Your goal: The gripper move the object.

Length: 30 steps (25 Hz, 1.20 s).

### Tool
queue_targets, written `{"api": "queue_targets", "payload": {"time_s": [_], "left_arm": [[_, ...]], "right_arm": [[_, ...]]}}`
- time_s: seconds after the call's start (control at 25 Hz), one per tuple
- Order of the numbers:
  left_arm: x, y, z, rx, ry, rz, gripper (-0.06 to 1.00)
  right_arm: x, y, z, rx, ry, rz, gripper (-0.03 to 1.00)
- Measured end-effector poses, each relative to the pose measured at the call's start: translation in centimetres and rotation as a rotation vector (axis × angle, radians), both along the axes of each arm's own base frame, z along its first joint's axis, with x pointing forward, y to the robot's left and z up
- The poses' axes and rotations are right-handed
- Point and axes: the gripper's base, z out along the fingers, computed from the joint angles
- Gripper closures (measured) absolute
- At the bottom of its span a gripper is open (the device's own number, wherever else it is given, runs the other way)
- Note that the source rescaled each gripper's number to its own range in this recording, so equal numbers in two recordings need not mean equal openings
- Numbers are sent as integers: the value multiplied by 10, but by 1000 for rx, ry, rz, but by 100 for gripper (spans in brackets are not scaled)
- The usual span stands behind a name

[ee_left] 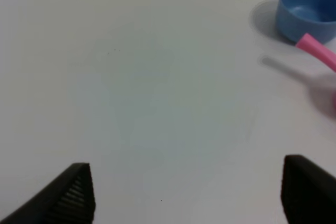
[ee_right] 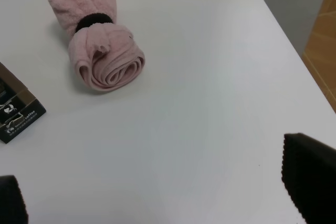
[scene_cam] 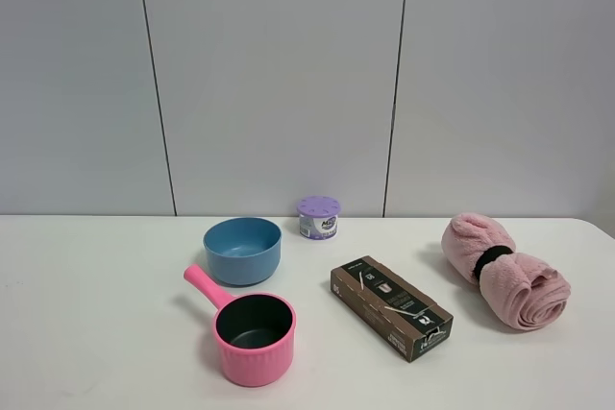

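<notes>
The left gripper (ee_left: 191,192) hangs over the white table (ee_left: 157,103), jaws spread wide and holding nothing. The blue bowl (scene_cam: 242,250) stands upright at 12 o'clock from the pink saucepan (scene_cam: 252,335), whose handle points to 10 o'clock. A purple-lidded jar (scene_cam: 318,217) sits at 2 o'clock from the bowl. At 4 o'clock from the jar lies a dark box (scene_cam: 390,307), with a rolled pink towel (scene_cam: 504,271) at its 2 o'clock. The right gripper (ee_right: 160,190) is likewise released and empty.

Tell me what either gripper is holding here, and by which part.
Nothing. The left gripper and the right gripper both have their jaws wide open over bare table; the blue bowl sits free beside the pink saucepan.
</notes>
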Motion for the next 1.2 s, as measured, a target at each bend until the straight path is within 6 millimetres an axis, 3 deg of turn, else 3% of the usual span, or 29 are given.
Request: {"api": "queue_targets", "payload": {"time_s": [0.04, 0.68, 0.92, 1.08, 1.2], "left_arm": [[0, 0, 0, 0, 0, 0, 16], [0, 0, 2, -2, -10, -2, 16], [-3, -5, 31, -3, -135, -52, 16], [20, -4, 49, 32, -40, -82, 16], [53, -3, 67, 59, 63, -109, 16]], "right_arm": [[0, 0, 0, 0, 0, 0, -3], [0, 0, 0, 0, 0, 0, -3], [0, 0, 0, 0, 0, 0, -3], [0, 0, 0, 0, 0, 0, -3], [0, 0, 0, 0, 0, 0, -3]]}}
